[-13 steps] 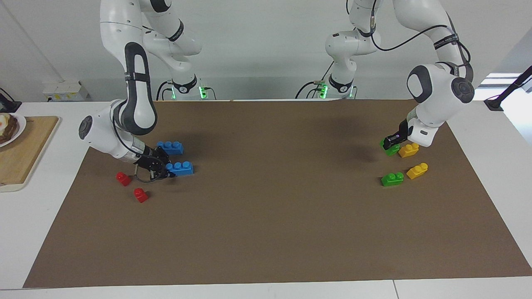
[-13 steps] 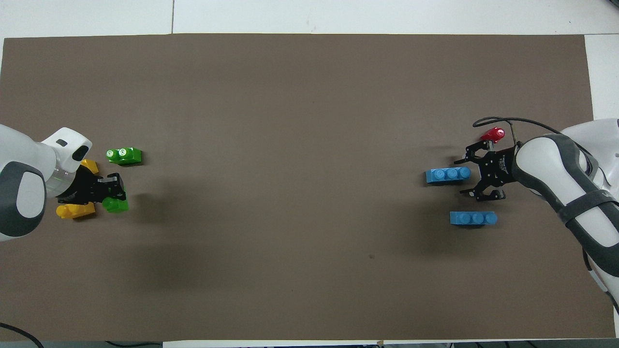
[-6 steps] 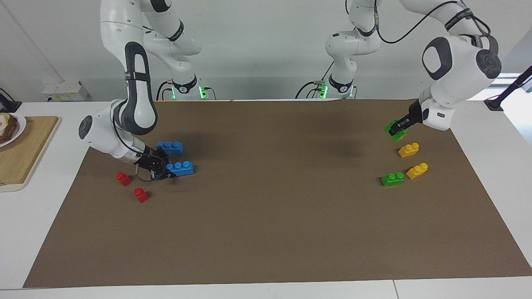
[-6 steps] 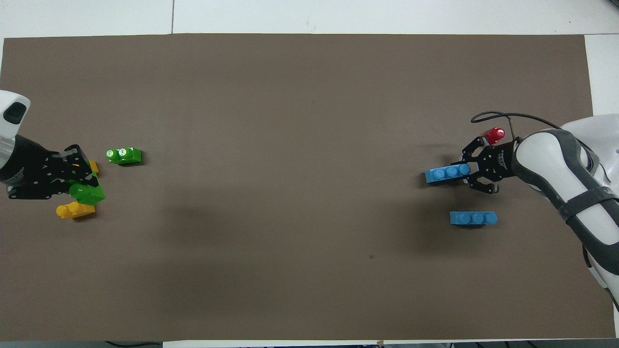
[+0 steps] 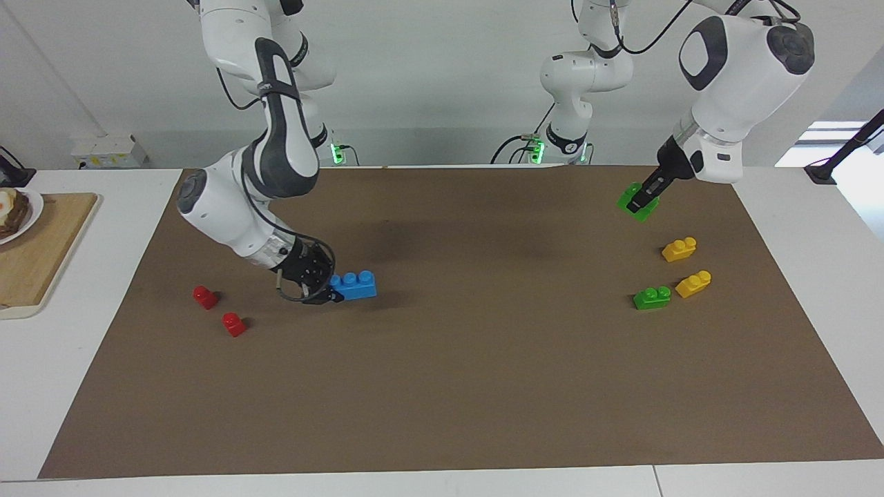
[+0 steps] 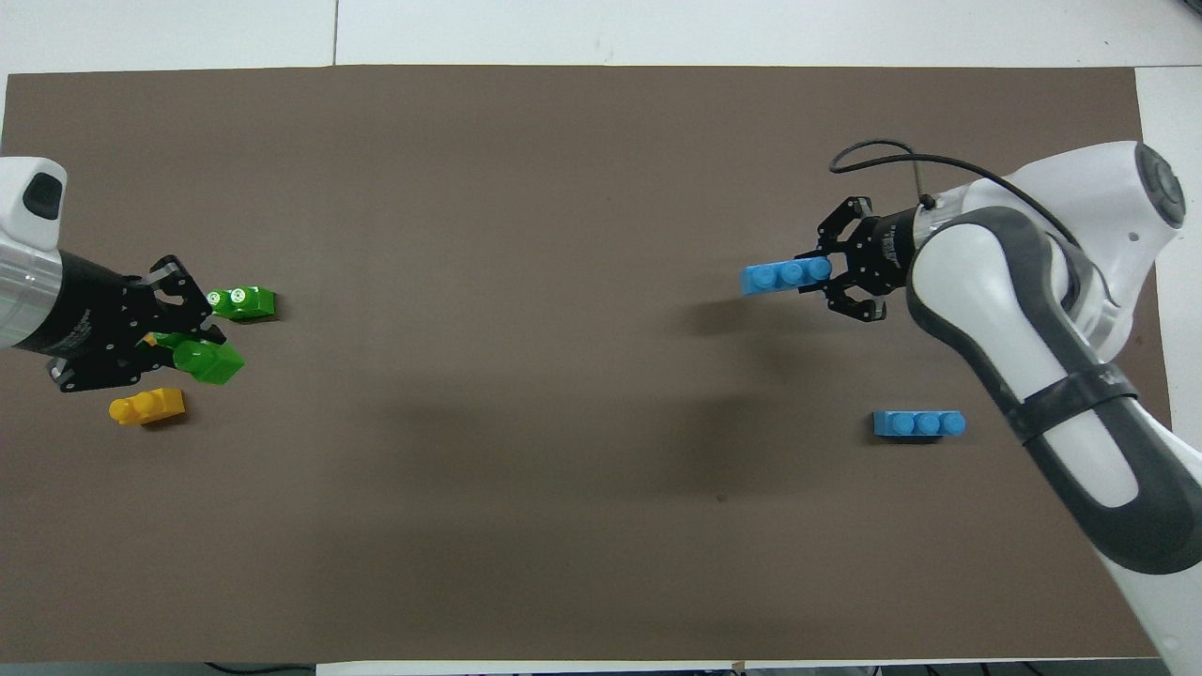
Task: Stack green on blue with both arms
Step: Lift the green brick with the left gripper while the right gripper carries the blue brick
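Observation:
My right gripper [image 5: 333, 290] [image 6: 826, 276] is shut on one end of a light-blue three-stud brick [image 5: 354, 285] [image 6: 785, 276], which sticks out level toward the table's middle, well above the brown mat. A second blue brick [image 6: 918, 424] lies on the mat nearer to the robots; the right arm hides it in the facing view. My left gripper [image 5: 638, 201] [image 6: 188, 347] is shut on a green two-stud brick [image 5: 634, 199] [image 6: 210, 362], tilted and held up over the mat near the left arm's end. Another green brick [image 5: 652, 297] [image 6: 241, 301] rests on the mat.
Two yellow bricks [image 5: 679, 249] [image 5: 693, 284] lie beside the resting green one; the overhead view shows one yellow brick [image 6: 146, 407]. Two red bricks [image 5: 205, 297] [image 5: 234, 324] sit at the right arm's end. A wooden board [image 5: 41, 255] with a plate lies off the mat [image 5: 449, 386].
The right gripper has lifted the blue brick and carried it toward the table's middle. The left gripper has raised the green brick off the mat and swung it slightly inward.

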`<state>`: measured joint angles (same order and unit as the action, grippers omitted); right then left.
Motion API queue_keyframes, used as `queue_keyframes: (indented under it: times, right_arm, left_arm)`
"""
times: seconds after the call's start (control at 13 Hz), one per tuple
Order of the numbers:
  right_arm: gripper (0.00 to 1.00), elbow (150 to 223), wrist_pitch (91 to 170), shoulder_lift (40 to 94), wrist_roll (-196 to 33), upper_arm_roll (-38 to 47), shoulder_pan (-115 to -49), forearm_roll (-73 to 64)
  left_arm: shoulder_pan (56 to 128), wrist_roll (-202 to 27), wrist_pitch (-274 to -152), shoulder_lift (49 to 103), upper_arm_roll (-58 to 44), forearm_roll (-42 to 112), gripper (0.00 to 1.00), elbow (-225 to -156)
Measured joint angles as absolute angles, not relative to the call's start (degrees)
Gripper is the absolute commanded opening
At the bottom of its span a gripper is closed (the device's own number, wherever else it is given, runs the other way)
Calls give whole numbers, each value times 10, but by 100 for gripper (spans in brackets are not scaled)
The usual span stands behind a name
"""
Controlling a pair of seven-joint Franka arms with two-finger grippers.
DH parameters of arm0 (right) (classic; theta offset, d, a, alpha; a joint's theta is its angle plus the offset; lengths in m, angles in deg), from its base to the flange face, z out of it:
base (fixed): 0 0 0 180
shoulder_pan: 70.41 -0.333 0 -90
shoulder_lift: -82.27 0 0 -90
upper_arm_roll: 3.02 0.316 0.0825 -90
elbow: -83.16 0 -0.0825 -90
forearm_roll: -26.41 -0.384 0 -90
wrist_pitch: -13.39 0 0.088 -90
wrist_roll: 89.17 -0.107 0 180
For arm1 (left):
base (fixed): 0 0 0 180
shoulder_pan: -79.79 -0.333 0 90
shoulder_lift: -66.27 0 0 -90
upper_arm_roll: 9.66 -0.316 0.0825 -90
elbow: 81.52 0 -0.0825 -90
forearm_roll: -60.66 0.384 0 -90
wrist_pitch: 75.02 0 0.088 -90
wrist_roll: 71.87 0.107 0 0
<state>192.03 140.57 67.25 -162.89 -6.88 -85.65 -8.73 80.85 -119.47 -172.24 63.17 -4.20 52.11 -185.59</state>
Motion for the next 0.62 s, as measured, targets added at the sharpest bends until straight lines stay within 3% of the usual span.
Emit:
queue_keyframes:
  times: [0.31,0.62]
  right_arm:
    - [0,1923,1506,655,-1752,-68,-966,-111]
    - [0,1924,1575,617,-1797,-68,-1026,-159]
  left_arm:
    - [831,-1291,-1768,636,-41,521,0,-1883]
    - [870,-1404,-1816,655,-40,521,0,-1902]
